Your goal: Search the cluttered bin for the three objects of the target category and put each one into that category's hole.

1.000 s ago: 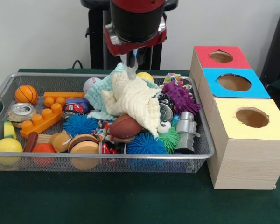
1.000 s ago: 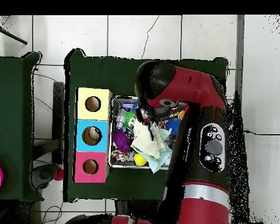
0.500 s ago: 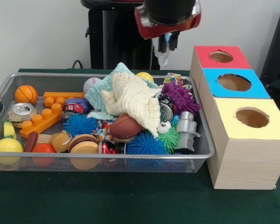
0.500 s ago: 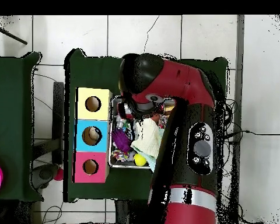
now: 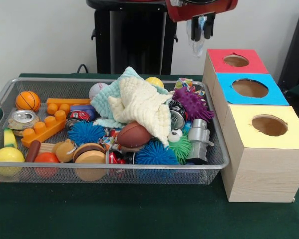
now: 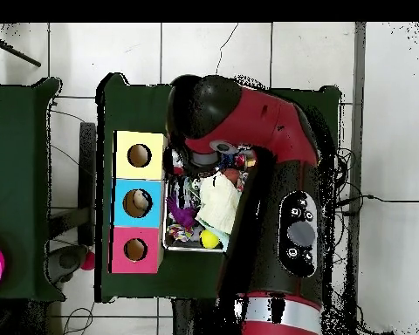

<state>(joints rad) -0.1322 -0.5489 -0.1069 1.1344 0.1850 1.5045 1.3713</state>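
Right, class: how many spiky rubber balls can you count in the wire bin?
4: a blue one left of the football, another blue at the front rim, green beside it, purple behind. The cloths may hide more.

We see our red and black arm reaching down from above, its dark gripper (image 5: pixel 201 31) raised high, fingers close together.

A robotics lab is showing here: a red robot arm (image 6: pixel 274 166) is standing at a table (image 5: pixel 139 219) draped in green cloth, on a white tiled floor (image 6: pixel 274 52), with cables (image 6: pixel 370 199) trailing beside it and a plain white wall (image 5: pixel 40 35) standing behind.
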